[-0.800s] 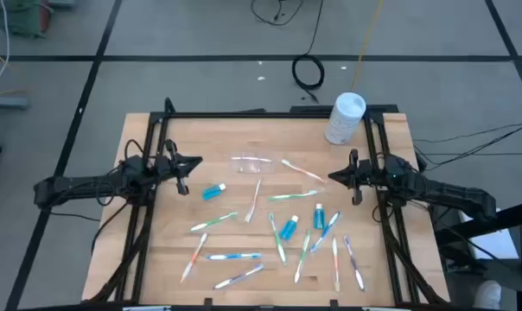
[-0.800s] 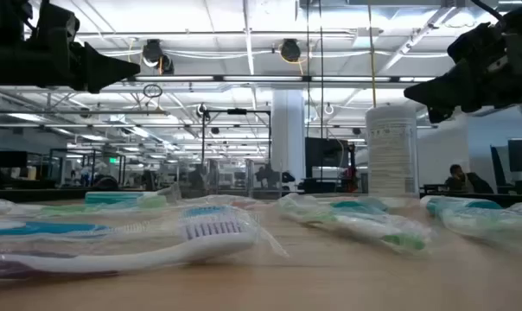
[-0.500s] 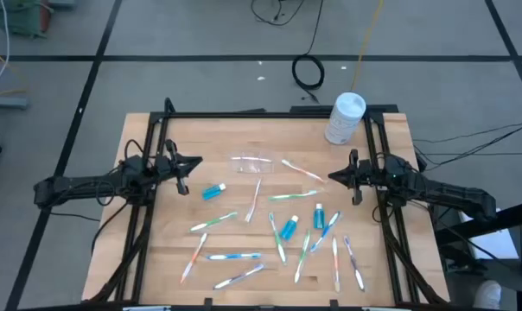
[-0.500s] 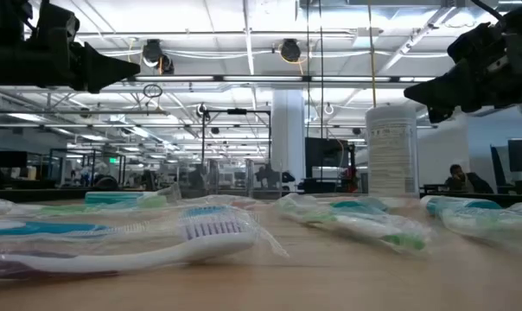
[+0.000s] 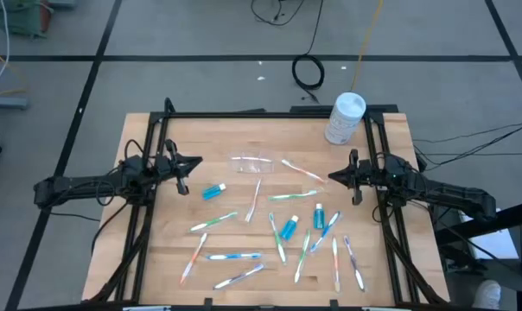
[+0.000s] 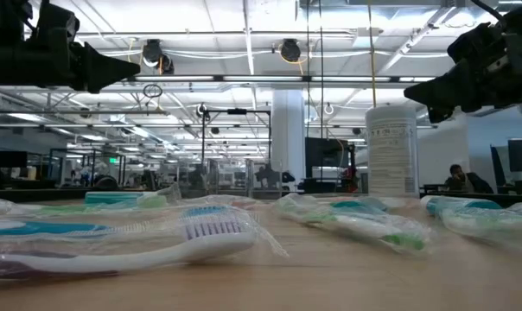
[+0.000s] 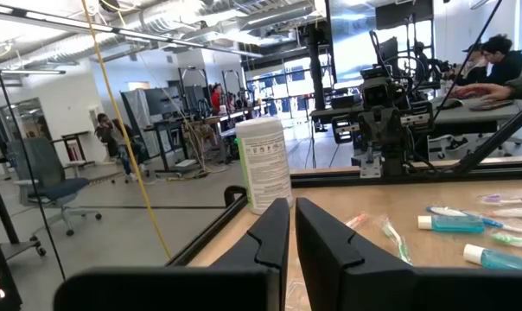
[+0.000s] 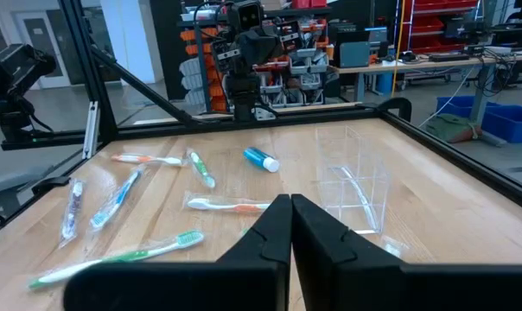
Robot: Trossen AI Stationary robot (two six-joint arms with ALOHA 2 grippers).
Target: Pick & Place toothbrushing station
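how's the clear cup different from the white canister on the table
The clear plastic cup is see-through and stands upright toward the table's back middle; the white canister is opaque, bigger, labelled, and stands upright at the far right edge. Toothbrushes lie near the cup; none lie by the canister. Neither is touched by a gripper.

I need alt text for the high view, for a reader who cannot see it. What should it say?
Seen from above, toothbrushes and blue toothpaste tubes lie scattered on a wooden table, with a clear cup standing among them. The left gripper and right gripper wait shut at opposite sides, holding nothing. A white canister stands at the far right corner.
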